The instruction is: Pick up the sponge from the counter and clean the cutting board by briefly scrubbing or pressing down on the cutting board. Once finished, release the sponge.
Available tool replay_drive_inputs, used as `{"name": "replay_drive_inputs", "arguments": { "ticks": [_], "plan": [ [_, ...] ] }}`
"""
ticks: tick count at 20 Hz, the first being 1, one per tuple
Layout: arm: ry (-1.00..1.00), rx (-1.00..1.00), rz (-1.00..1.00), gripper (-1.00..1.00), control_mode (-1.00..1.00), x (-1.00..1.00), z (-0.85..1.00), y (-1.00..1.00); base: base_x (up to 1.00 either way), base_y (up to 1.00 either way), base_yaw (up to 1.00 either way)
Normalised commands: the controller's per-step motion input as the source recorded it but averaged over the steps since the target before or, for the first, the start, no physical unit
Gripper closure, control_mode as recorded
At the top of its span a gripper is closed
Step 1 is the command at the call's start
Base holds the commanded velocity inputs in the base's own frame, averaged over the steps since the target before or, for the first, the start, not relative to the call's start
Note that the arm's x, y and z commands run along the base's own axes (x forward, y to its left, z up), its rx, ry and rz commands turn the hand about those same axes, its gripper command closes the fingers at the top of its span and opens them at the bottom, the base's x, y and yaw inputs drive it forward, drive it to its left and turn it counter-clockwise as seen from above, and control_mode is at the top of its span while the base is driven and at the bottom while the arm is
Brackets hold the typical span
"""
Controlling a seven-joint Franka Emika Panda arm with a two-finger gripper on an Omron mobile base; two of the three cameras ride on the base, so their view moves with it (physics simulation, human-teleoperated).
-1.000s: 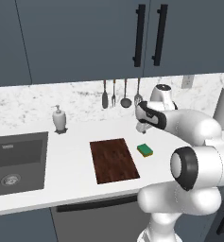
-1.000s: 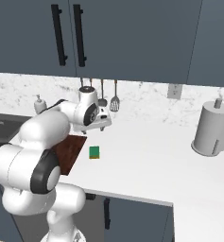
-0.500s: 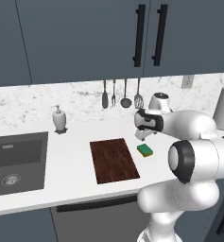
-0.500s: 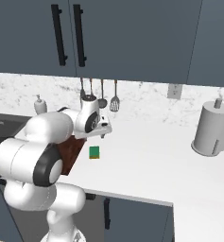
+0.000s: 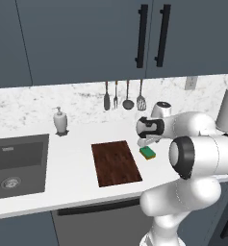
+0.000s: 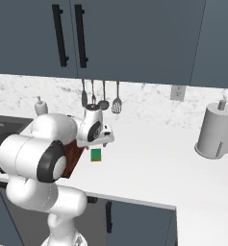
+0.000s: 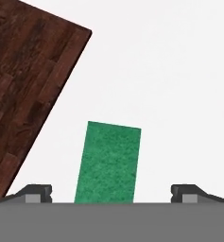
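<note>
One sponge [image 7: 108, 162], one cutting board [image 7: 26, 94], fingers [image 7: 191, 192] spread above sponge

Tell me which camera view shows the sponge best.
The hand view: the sponge appears large, its green top lying between the open fingertips, beside the cutting board. The left base view shows it small, with its yellow layer, just below the gripper. The right base view shows a small green patch.

The cutting board [image 5: 116, 163] lies flat on the counter [image 5: 77, 180]; the sponge [image 5: 147, 153] sits just beside its right edge, apart from it; a sink [image 5: 17, 163] lies well left; utensils [image 5: 123, 96] hang behind.
</note>
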Motion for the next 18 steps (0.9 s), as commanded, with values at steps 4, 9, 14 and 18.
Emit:
{"name": "replay_drive_inputs", "arguments": {
  "ticks": [4, 9, 14, 18],
  "plan": [
    [0.01, 0.02, 0.0, -1.0, -1.0, 0.0, -0.3, 0.0, 0.0, 0.0, 0.0],
    [0.03, 0.0, 0.0, -1.0, -1.0, 0.02, -0.32, 0.0, 0.0, 0.0, 0.0],
    [0.02, 0.0, 0.0, -1.0, -1.0, 0.09, -0.28, 0.0, 0.0, 0.0, 0.0],
    [0.02, 0.0, 0.0, -1.0, -1.0, 0.11, -0.28, 0.0, 0.0, 0.0, 0.0]
  ]
}}
